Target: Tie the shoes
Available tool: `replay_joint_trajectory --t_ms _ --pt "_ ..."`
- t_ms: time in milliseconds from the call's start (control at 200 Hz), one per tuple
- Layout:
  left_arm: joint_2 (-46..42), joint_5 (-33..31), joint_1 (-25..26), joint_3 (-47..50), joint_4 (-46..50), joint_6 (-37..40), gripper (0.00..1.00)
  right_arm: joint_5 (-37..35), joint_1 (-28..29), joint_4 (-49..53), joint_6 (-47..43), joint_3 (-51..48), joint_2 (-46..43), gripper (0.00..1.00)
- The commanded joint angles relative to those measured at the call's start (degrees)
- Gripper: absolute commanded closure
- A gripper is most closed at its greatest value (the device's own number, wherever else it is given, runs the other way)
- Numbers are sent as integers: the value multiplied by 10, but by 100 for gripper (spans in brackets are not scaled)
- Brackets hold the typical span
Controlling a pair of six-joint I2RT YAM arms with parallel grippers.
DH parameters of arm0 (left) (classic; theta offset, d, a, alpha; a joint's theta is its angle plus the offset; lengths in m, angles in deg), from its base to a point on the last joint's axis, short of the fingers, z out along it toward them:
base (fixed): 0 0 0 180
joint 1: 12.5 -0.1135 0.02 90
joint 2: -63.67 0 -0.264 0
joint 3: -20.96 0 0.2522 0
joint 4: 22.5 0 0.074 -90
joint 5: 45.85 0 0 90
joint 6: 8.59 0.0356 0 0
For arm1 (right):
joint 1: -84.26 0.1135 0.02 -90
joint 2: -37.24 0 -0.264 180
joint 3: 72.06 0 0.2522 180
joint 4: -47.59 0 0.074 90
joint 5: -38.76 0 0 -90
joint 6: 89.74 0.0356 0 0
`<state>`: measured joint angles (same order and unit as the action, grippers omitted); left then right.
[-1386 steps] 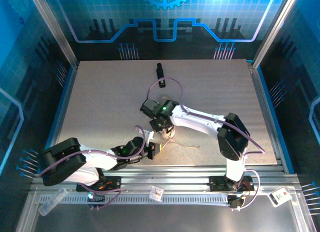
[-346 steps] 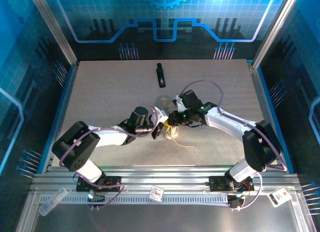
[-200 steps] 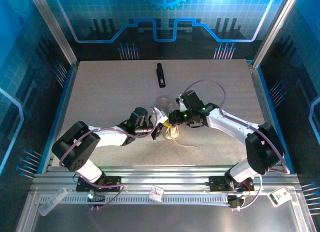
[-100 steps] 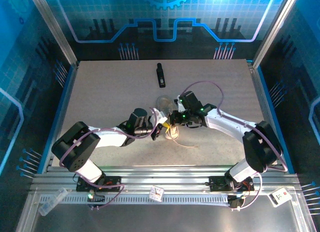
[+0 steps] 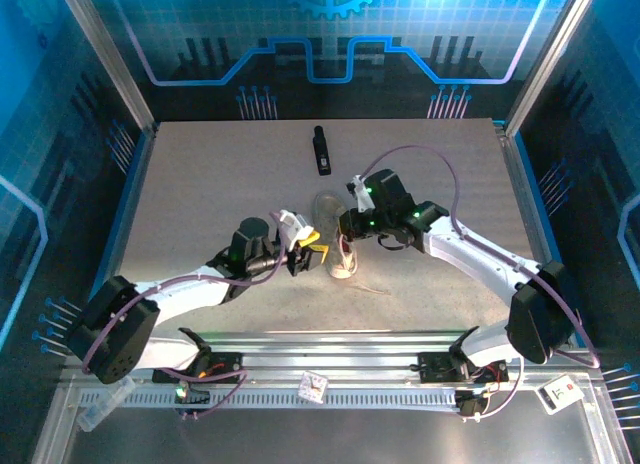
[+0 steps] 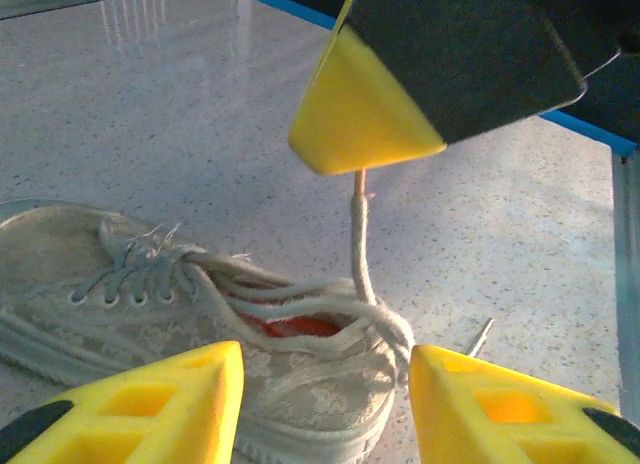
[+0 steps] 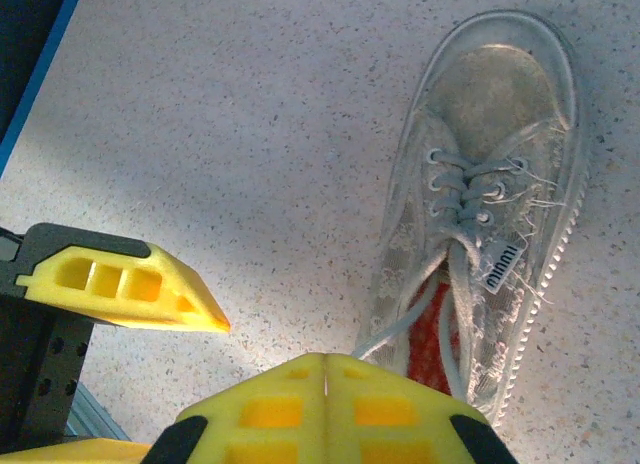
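The shoe (image 5: 333, 236) is a small off-white lace sneaker with a red lining, lying on the table between my grippers, toe pointing away. The right wrist view looks down on the shoe (image 7: 490, 184). My right gripper (image 7: 325, 357) is shut on one pale lace (image 7: 400, 324), which runs from the shoe's opening up to its tips. In the left wrist view that lace (image 6: 358, 234) rises taut from the shoe (image 6: 200, 304) to the right gripper's yellow fingertip (image 6: 360, 124). My left gripper (image 6: 325, 359) stands open just short of the heel, holding nothing. From above, the left gripper (image 5: 306, 252) is left of the shoe and the right gripper (image 5: 348, 227) is above it.
A slim black bar (image 5: 321, 150) lies farther back on the table. The other lace end (image 5: 372, 288) trails loose on the tabletop (image 5: 200, 184) to the shoe's near right, its tip (image 6: 480, 336) beside the heel. Blue-edged walls and metal posts ring the table.
My left gripper has opened and drawn back to the left, away from the shoe. The right gripper, now shut, has lifted a little with the lace.
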<state>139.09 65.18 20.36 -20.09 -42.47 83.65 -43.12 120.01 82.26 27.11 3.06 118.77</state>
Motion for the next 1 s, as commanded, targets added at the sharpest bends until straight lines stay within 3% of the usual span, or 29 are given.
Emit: replay_joint_trajectory --t_ms 0,405,465,545,600,680,725,875,995 --pt "19 36 -2 -35 3 -13 52 16 9 0 -26 17 5 100" --pt "151 91 -2 -106 -108 -71 54 55 9 -24 -39 27 13 100" --pt "160 95 -2 -114 -110 -74 63 62 8 -29 -39 26 16 100" --pt "164 97 -2 -122 -100 -74 86 81 6 -40 -42 20 17 100" --pt "162 86 -4 -126 -79 -69 100 86 3 -41 -47 16 11 87" --pt "158 63 -17 -130 -55 -85 100 72 -3 -29 -62 -7 -14 62" --pt "159 59 -29 -130 -53 -104 100 53 -8 -27 -69 -35 -35 54" --pt "174 69 -59 -135 -72 -171 100 -22 -11 -40 -70 -158 -112 44" --pt "190 65 -66 -142 -87 -214 100 -74 29 -58 -70 -222 -129 42"
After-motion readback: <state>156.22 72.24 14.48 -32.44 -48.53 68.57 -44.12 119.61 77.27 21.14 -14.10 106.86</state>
